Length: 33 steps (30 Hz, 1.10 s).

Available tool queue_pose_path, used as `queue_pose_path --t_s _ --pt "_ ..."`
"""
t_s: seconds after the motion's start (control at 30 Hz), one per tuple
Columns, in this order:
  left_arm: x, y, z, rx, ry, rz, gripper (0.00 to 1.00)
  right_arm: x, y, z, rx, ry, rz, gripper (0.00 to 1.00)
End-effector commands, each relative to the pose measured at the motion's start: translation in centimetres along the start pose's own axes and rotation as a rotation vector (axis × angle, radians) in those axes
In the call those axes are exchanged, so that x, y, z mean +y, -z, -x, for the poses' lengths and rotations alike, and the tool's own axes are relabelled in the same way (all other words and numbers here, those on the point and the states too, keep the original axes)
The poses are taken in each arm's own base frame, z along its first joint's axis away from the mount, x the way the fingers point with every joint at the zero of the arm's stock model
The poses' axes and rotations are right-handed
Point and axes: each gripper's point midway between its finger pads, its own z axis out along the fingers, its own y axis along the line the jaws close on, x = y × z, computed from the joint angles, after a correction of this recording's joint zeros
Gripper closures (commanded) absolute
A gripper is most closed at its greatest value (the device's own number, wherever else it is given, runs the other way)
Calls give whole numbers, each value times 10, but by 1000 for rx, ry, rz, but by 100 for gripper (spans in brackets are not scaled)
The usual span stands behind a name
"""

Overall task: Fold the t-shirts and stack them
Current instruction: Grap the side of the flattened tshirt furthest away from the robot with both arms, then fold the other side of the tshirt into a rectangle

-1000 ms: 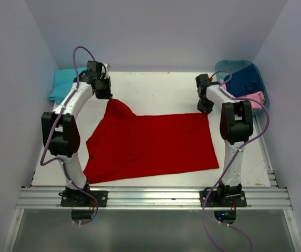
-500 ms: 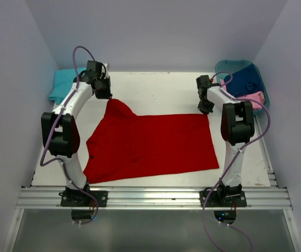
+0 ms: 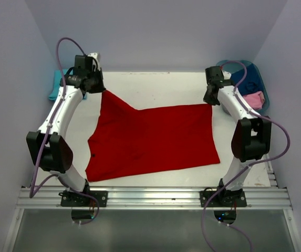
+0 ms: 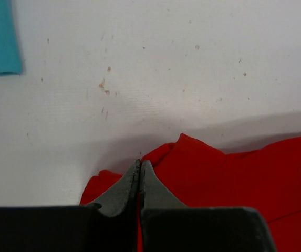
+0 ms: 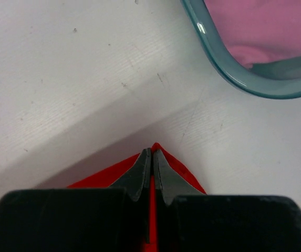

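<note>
A large red t-shirt (image 3: pixel 150 139) lies spread over the white table. My left gripper (image 3: pixel 99 88) is shut on its far left corner (image 4: pixel 192 163), red cloth pinched between the jaws. My right gripper (image 3: pixel 209 100) is shut on its far right corner (image 5: pixel 189 181), and both corners are raised slightly. A turquoise t-shirt (image 3: pixel 54 86) (image 4: pixel 0 37) lies at the far left, mostly hidden by the left arm. Navy (image 3: pixel 250 81) and pink (image 3: pixel 255 98) t-shirts lie in the basket; the pink one (image 5: pixel 260 26) shows in the right wrist view.
The teal plastic basket (image 3: pixel 263 84) stands at the far right corner, its rim (image 5: pixel 218 58) close beyond my right gripper. Walls enclose the table on three sides. An aluminium rail (image 3: pixel 150 197) runs along the near edge.
Both arms have moved up, lifting the red shirt's far corners. The right gripper went from partly open to shut on its corner.
</note>
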Motion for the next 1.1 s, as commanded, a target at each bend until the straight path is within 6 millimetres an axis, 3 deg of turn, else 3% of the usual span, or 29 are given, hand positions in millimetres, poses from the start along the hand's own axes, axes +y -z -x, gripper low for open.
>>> queue_pose_path --t_s 0.0,0.03,0.07,0.1,0.27,0.4,0.5,0.7,1.07 --pt "6 20 -24 58 13 26 100 -13 22 -2 -6 16 21 100" --pt "8 25 -34 87 16 34 100 -14 26 -5 -4 19 26 100" --pt "15 37 -63 150 17 54 100 -25 35 -17 3 19 24 100" --pt "16 38 -63 150 18 58 100 -27 32 -24 18 27 16 100" --pt "25 54 -111 269 36 84 100 -43 40 -47 46 36 2 100" --pt "28 68 -136 327 47 99 100 -56 40 -71 74 51 -13 100" --pt "24 76 -147 337 49 97 100 -62 40 -79 81 57 -22 100" --pt "22 77 -194 465 34 119 100 -64 36 -93 107 67 -24 100" --pt "22 84 -232 538 22 134 100 -65 32 -112 134 93 -27 100"
